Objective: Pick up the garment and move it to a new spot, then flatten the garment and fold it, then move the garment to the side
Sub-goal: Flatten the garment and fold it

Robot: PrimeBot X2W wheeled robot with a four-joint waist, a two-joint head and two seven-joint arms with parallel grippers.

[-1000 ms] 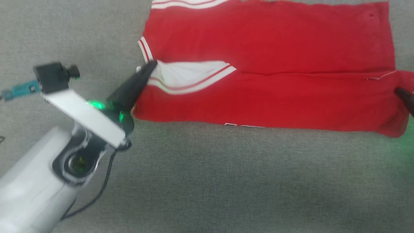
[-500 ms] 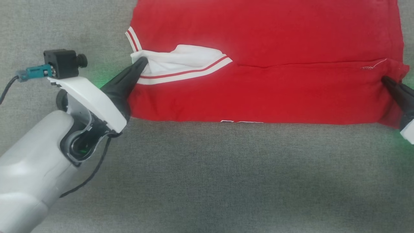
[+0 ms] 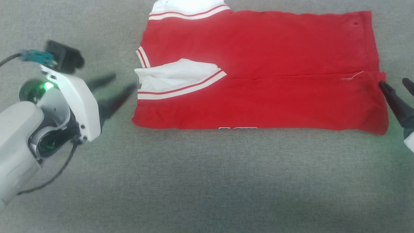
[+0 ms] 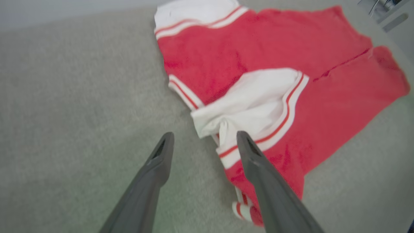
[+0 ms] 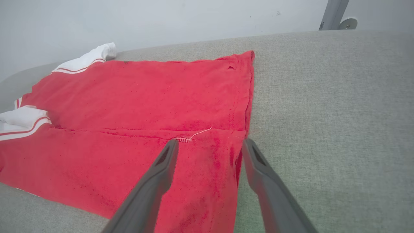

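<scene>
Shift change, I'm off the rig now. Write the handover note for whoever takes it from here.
Left gripper: open, empty, just off the sleeve end of the garment.
Right gripper: open, empty, at the hem end.
Garment: flat on the grey surface, near long side folded over onto the body, white sleeve lying on top.
Done: laid out flat, first fold in.
Left: probably the remaining folds, then moving it to the side.

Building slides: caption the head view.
Both open, left gripper and right gripper flank a folded red jersey shirt with white sleeves on grey fabric.
</scene>
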